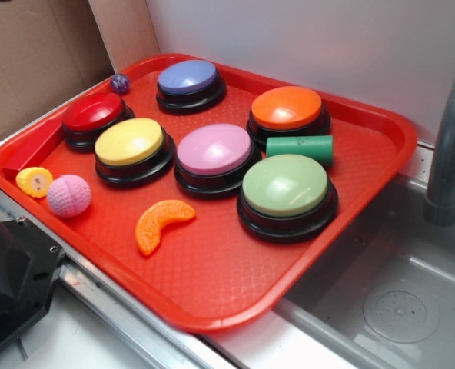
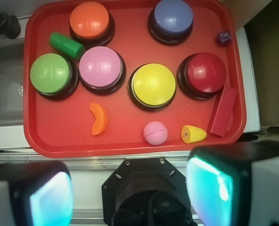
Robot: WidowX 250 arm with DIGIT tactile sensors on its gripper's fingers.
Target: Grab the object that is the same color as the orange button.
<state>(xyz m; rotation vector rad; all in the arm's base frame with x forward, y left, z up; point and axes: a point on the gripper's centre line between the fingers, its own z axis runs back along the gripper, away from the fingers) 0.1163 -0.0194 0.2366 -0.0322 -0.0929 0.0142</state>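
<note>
The pincer sits at the bottom of the wrist view, its two pads spread wide apart with nothing between them, positioned off the near edge of the red tray and above the black arm base.

Nearest on the tray, along its front strip, lie four small items. The orange citrus slice rests flat on the tray floor, curved side outward, apart from everything else; it is in front of the pink button and near the green button. In the wrist view the slice lies left of the pink knitted ball. The yellow corn toy lies just beside the ball. A red block lies tilted by the tray wall next to the corn toy.

Middle row: green button, pink button, yellow button and red button, each domed on a black base. A green cylinder lies on its side between the green button and the orange button, touching or nearly touching both.

Far row: the orange button stands upright, well apart from the citrus slice. The purple-blue button stands beside it. A small purple die-like piece sits in the far corner.

Beyond the tray, a steel sink and grey faucet adjoin it.
</note>
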